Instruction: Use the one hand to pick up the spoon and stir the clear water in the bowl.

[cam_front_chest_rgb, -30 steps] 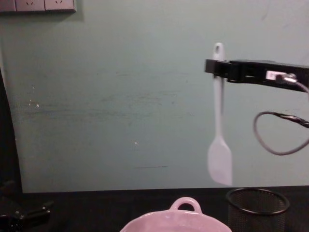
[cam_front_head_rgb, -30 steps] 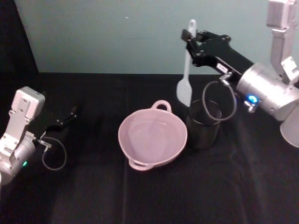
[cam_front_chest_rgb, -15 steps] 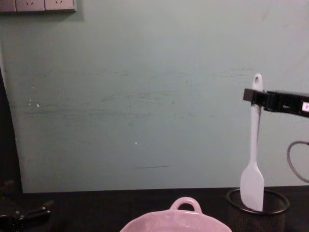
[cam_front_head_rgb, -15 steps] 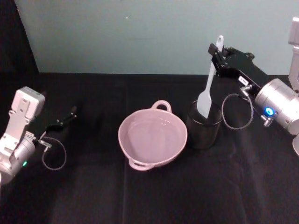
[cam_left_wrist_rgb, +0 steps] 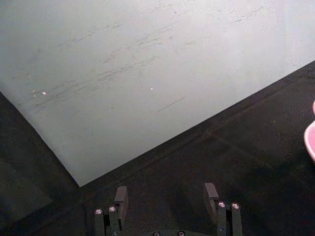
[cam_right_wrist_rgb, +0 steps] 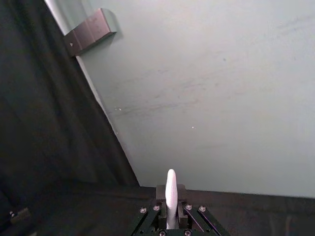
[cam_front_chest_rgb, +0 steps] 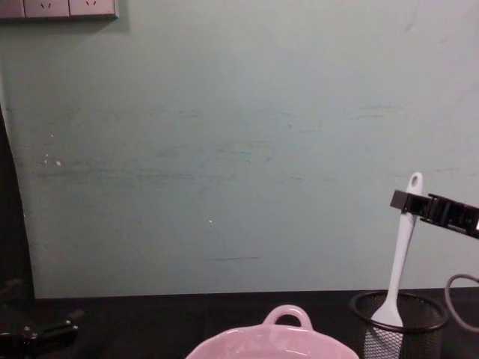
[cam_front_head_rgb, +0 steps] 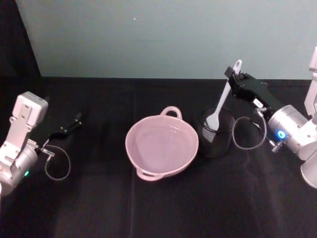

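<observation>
Pale pink ceramic bowl (cam_front_head_rgb: 162, 147) with wavy rim sat lower centre of head view, water inside, left of black wire-mesh cup (cam_front_head_rgb: 216, 132). White plastic spoon (cam_front_head_rgb: 221, 104) stood near-upright, head inside that cup, handle clamped by right gripper (cam_front_head_rgb: 234, 79), the nearer arm. Spoon head partly hidden by mesh. Left gripper (cam_left_wrist_rgb: 167, 197) parked far left, jaws apart.

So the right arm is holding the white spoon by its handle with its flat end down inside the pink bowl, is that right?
Not quite. The right gripper does hold the spoon by its handle, but the flat end sits inside the black mesh cup, beside the pink bowl. The head view and chest view both show this.
</observation>
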